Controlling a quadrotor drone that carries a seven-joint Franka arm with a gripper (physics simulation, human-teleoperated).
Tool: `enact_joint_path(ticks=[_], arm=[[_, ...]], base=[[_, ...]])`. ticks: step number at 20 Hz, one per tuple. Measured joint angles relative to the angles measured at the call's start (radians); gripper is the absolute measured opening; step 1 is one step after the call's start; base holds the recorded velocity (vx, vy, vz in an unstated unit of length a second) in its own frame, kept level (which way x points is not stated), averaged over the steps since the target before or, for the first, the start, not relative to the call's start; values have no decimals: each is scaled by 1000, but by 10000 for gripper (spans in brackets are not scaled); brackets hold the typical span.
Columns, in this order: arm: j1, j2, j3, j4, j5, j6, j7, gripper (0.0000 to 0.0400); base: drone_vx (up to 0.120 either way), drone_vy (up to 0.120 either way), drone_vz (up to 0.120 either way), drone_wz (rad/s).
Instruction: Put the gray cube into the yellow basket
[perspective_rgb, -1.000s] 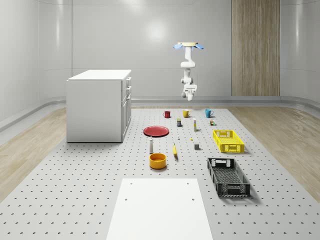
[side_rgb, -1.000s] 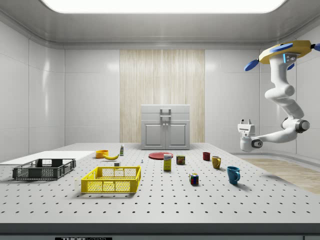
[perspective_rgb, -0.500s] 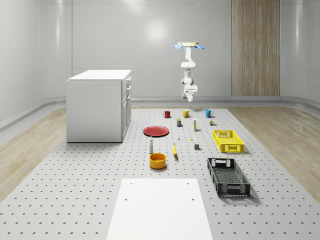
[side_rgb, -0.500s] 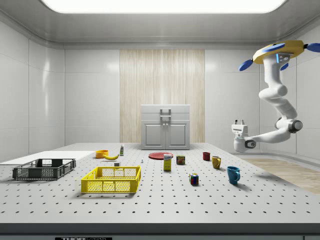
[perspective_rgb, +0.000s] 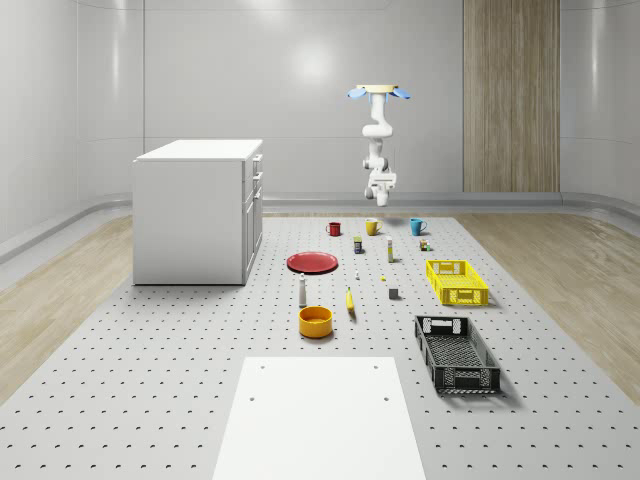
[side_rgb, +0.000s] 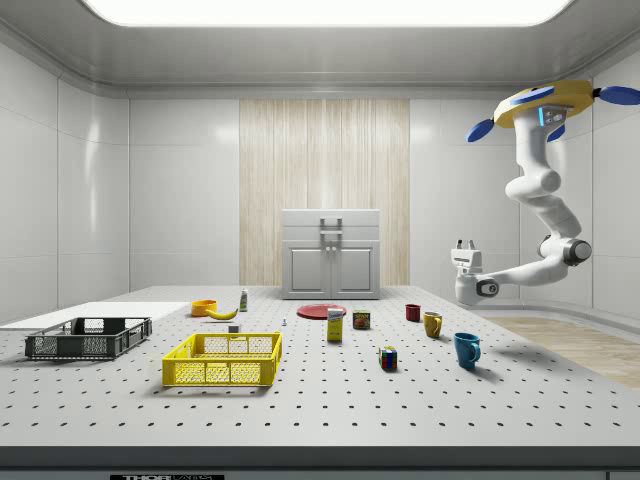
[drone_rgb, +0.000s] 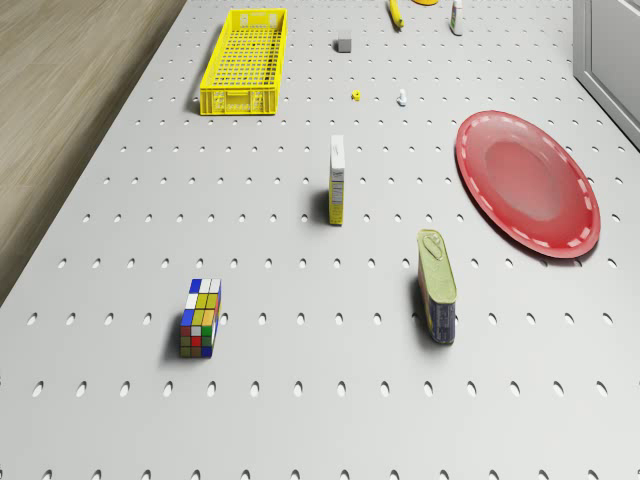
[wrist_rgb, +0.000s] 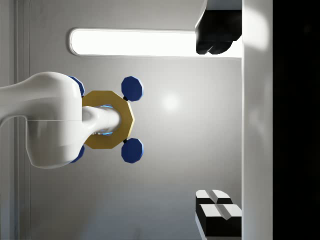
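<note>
1. Whole-scene view: the drone (perspective_rgb: 377, 92) hovers high over the far end of the table (perspective_rgb: 150, 400), above the row of mugs. It looks almost unchanged from a second ago, with the arm hanging below it. The gray cube (perspective_rgb: 394, 293) sits on the table just beside the yellow basket (perspective_rgb: 458, 298), on the whole-scene view's left of it, and well apart from the robot.

2. Side view: the drone (side_rgb: 545, 103) now sits further toward the side view's left than a second ago. The gripper (side_rgb: 465, 244) has come with it and now hangs above the blue mug (side_rgb: 466, 349), fingers pointing up. The yellow basket (side_rgb: 220, 372) is still a long way off, so I judge this an early approach and no pick has begun.

3. Drone view: the gray cube (drone_rgb: 343, 45) lies untouched just beside the yellow basket (drone_rgb: 240, 103), beyond the Rubik's cube (drone_rgb: 201, 318) and the red plate (drone_rgb: 527, 183).

4. Wrist view: the gripper (wrist_rgb: 215, 125) faces back at the drone (wrist_rgb: 107, 120), its jaws spread wide and holding nothing. It must turn downward before any grasp.
</note>
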Motion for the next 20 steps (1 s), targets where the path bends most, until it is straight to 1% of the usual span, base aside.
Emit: enact_joint_path(ticks=[13,20], arm=[[-4,-7,13,-7,-17,10,2,400],[-14,-11,45,-12,-62,15,8,400]], base=[[120,0,0,0],[120,0,0,0]])
